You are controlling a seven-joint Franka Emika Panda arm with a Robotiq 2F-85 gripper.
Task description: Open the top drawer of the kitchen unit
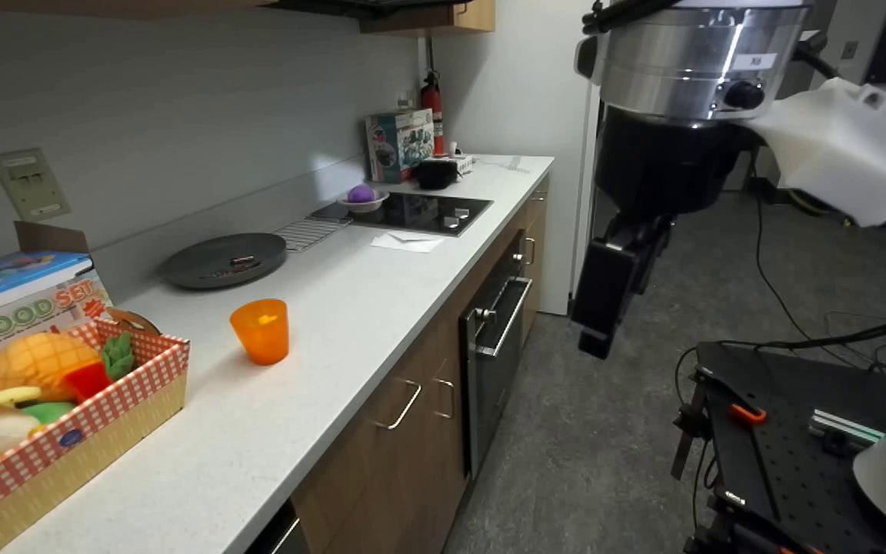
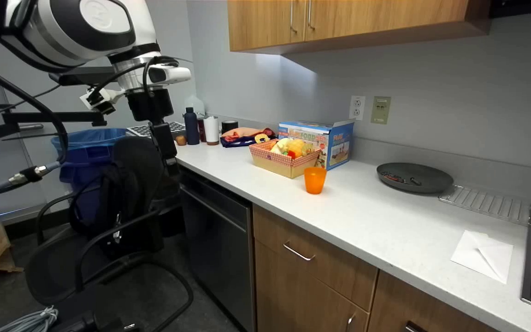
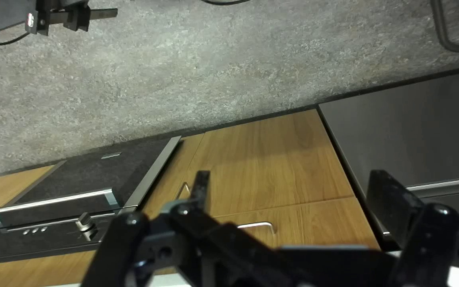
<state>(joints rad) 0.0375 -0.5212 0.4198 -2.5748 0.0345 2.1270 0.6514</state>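
Note:
The kitchen unit has a white worktop point(image 1: 335, 338) point(image 2: 362, 221) and brown wood-look fronts. The top drawer point(image 1: 366, 431) sits just under the worktop and is closed. Its brown front and slim silver bar handle show in both exterior views point(image 2: 334, 272) and in the wrist view point(image 3: 325, 221), where the gripper partly covers the handle. My gripper point(image 1: 604, 308) hangs in the air, apart from the unit, pointing down. It also shows in an exterior view point(image 2: 169, 159) near the worktop's far end. In the wrist view its fingers point(image 3: 291, 175) are wide apart with nothing between them.
A dark dishwasher point(image 2: 219, 244) and an oven point(image 1: 497, 362) flank the drawer's cabinet. On the worktop are an orange cup point(image 2: 315, 180), a toy food basket point(image 2: 270, 166) and a dark pan point(image 2: 413, 177). A black chair point(image 2: 58, 263) and a black table point(image 1: 766, 385) stand on the floor.

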